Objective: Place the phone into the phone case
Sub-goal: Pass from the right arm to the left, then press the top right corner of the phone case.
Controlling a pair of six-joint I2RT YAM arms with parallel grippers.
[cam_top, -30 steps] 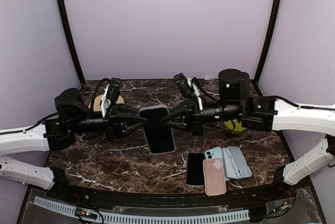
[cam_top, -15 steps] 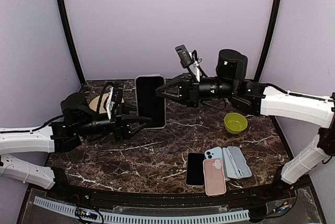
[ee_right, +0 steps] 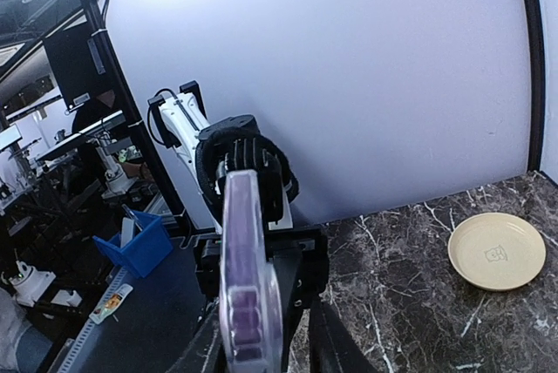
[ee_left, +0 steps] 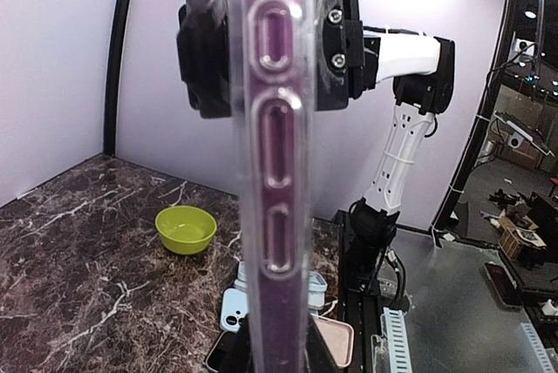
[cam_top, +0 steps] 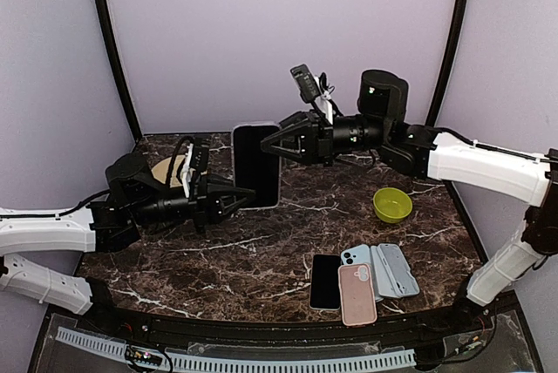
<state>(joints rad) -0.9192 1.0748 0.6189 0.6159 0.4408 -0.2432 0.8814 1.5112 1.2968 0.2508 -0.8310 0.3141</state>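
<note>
A dark-screened phone [cam_top: 255,164] stands upright above the back of the table, with a clear case wrapped around its purple edge [ee_left: 275,172]. My left gripper [cam_top: 237,199] is shut on its lower left edge; in the left wrist view the fingers [ee_left: 236,350] press both faces at the bottom. My right gripper [cam_top: 272,149] is at the upper right edge. In the right wrist view the phone [ee_right: 247,303] stands between the right gripper's [ee_right: 266,347] jaws, against the left one, with a gap to the right one, so the gripper is open.
A green bowl [cam_top: 392,205] sits at the right. A beige plate [cam_top: 163,169] lies behind the left arm. A black phone [cam_top: 325,281], a pink case [cam_top: 357,294], a light blue phone [cam_top: 356,256] and grey cases [cam_top: 397,270] lie at the front right.
The phone went from tilted in the air between both grippers to higher and more upright. The right arm rose with it. The left gripper opened and shut again on the lower edge; the right jaws widened.
</note>
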